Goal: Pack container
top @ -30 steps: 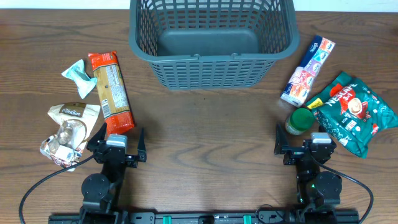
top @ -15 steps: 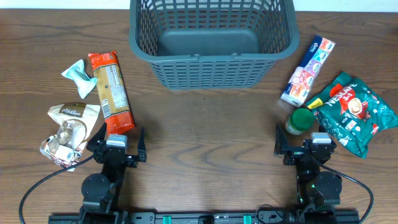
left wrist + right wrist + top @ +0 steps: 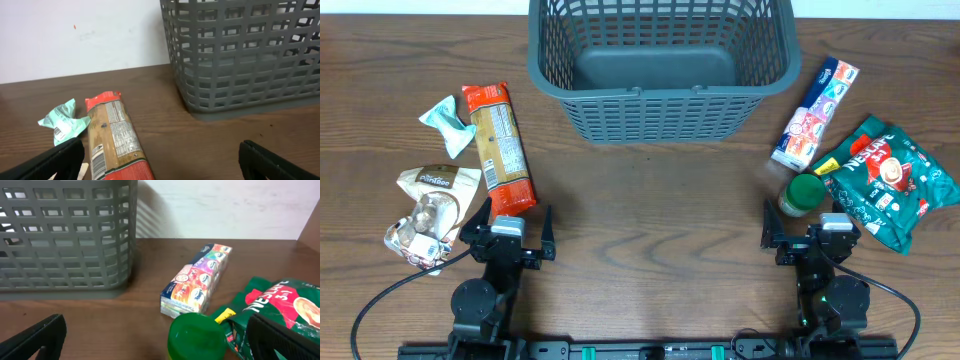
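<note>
Since nothing lies in it yet, the container [image 3: 660, 118] stands mouth-up at the far middle of the tabletop [image 3: 650, 200], a spot that looks chosen so either arm can drop things in. The groceries are split into two lots to its sides, probably one lot per arm. On the left lie a long orange-red packet [image 3: 498, 150], a small teal wrapper [image 3: 447, 122] just beside it, and a beige pouch [image 3: 438, 185] with a clear window [image 3: 415, 235] nearer the robot. On the right lie a colourful tissue pack [image 3: 815, 112], a green-lidded jar [image 3: 803, 195] and a green Nestle bag [image 3: 892, 180] touching the jar.

Both arms sit low at the near edge. The left claw [image 3: 512, 220] has its fingers spread wide and holds nothing, its tip close to the orange-red packet's near end. The right claw [image 3: 810, 232] is likewise spread and unladen, just short of the jar.

Compared with the earlier overhead pictures, nothing has shifted: arms, container and every item sit exactly as they did.
</note>
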You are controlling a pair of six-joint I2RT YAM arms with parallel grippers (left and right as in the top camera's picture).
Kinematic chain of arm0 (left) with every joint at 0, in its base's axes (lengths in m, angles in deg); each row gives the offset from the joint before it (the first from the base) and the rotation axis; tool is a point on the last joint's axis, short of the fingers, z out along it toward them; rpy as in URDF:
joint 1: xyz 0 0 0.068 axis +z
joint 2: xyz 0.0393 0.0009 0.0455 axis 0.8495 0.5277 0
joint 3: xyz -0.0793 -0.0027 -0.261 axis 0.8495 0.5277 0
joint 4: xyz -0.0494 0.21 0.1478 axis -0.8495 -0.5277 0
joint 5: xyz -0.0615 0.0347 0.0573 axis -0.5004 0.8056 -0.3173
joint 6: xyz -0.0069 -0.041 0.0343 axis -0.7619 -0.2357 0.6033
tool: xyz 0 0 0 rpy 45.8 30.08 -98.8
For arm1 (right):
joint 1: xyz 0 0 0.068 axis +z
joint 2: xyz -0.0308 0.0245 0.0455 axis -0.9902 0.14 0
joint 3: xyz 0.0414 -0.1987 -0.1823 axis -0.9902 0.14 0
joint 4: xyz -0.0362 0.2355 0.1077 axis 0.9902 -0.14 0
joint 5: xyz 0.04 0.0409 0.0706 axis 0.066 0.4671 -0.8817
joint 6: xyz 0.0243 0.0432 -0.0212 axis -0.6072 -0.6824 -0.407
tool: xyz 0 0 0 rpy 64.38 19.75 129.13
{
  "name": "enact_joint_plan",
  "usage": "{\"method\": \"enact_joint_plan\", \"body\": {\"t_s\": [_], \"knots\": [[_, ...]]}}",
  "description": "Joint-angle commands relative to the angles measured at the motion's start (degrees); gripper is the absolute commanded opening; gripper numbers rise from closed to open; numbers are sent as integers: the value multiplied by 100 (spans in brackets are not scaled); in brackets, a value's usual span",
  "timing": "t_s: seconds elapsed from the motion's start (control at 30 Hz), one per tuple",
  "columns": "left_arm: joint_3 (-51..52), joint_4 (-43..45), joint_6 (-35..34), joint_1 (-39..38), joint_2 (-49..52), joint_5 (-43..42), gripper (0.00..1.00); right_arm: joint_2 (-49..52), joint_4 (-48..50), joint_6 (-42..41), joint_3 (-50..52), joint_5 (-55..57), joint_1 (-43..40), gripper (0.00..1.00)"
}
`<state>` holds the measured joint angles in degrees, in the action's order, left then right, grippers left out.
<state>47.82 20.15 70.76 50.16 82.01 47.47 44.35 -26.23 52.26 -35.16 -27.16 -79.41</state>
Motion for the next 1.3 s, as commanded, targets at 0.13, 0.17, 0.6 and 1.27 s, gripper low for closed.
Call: {"method": "enact_joint_plan", "body": {"t_s": [0.13, 0.17, 0.6, 1.27], "knots": [[92, -212, -26, -24, -28, 2, 99, -37, -7, -101, 24, -52, 55, 99], [92, -210, -26, -22, -28, 4, 99, -37, -7, -258, 24, -48, 52, 99], [-1475, -348, -2159, 249, 1086, 118, 99, 1161, -144, -1469, -1276, -72, -315, 99], [-6339, -3412, -1781, 809, 6561, -107, 98, 8666, -5416, -457, -9683, -2328, -1950, 99]]}}
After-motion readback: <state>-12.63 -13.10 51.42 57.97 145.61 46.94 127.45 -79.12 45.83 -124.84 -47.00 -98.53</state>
